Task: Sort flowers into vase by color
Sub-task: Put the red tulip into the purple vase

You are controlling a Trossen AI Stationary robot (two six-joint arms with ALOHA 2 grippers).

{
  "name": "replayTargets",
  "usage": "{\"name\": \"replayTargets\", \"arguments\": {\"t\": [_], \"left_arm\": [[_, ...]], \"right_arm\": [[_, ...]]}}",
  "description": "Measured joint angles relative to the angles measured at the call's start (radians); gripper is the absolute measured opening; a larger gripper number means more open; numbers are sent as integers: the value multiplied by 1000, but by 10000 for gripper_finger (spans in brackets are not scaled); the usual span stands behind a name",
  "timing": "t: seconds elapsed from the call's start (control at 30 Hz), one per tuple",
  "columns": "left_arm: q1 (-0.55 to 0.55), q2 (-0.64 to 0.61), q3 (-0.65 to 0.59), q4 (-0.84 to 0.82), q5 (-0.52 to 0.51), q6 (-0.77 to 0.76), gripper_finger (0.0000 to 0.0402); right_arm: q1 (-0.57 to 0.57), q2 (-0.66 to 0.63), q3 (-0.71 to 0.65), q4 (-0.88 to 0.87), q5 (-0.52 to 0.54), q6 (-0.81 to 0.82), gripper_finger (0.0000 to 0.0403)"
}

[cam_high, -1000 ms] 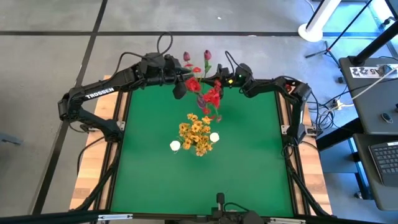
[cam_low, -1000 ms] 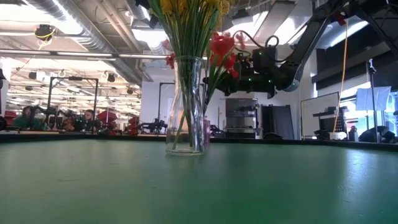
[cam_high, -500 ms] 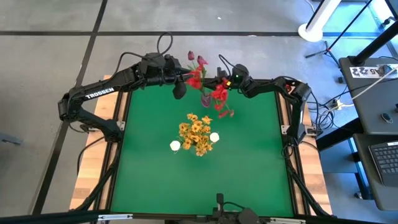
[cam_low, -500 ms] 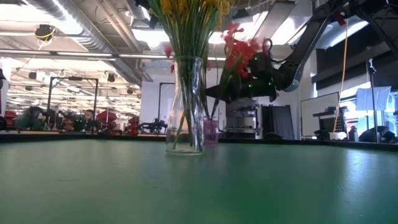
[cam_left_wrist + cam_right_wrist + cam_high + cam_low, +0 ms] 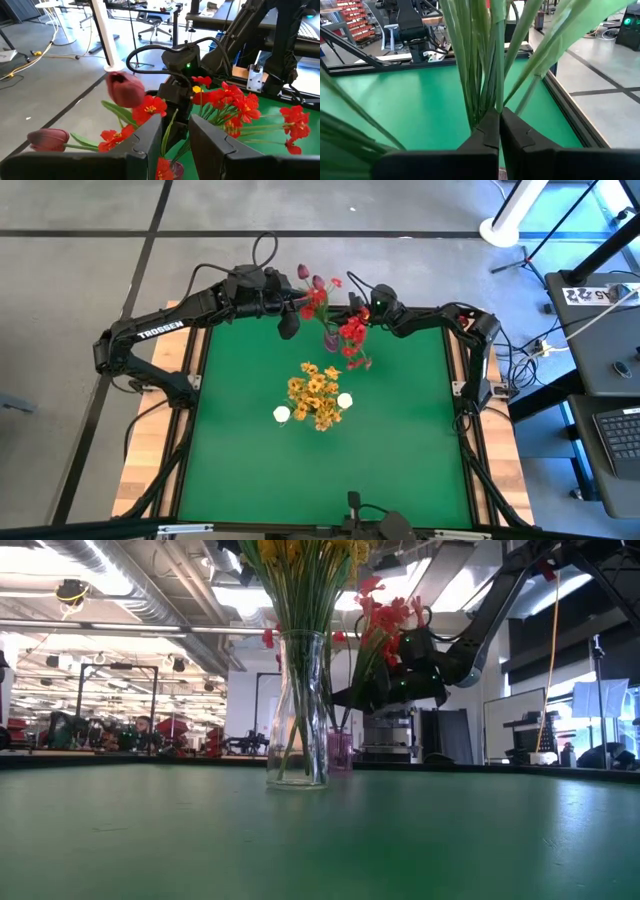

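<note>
At the table's twelve o'clock edge, the right gripper (image 5: 499,131) pinches green stems (image 5: 485,60) of red flowers (image 5: 352,330) (left gripper (image 5: 175,137) narrowly parted around a stem).

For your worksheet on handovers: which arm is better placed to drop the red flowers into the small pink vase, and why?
Right. The right gripper has its fingers shut on the red flowers' stems, above the pink vase. The left gripper sits beside them, open.

Flat green felt-covered surface (image 5: 400,440), square, dark frame around its edges. Near the centre stands a clear glass vase (image 5: 297,710) holding yellow blossoms on green stems. Behind it, near the far edge, stands a small purple glass vase (image 5: 340,750).
</note>
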Motion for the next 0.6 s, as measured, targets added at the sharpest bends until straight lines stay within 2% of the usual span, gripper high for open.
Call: {"name": "replayTargets", "arguments": {"t": [0.3, 0.6], "left_arm": [[0, 0, 0, -1, 0, 0, 95], [0, 0, 0, -3, 0, -2, 95]], "right_arm": [[0, 0, 0, -19, 0, -8, 15], [0, 0, 0, -22, 3, -8, 80]]}}
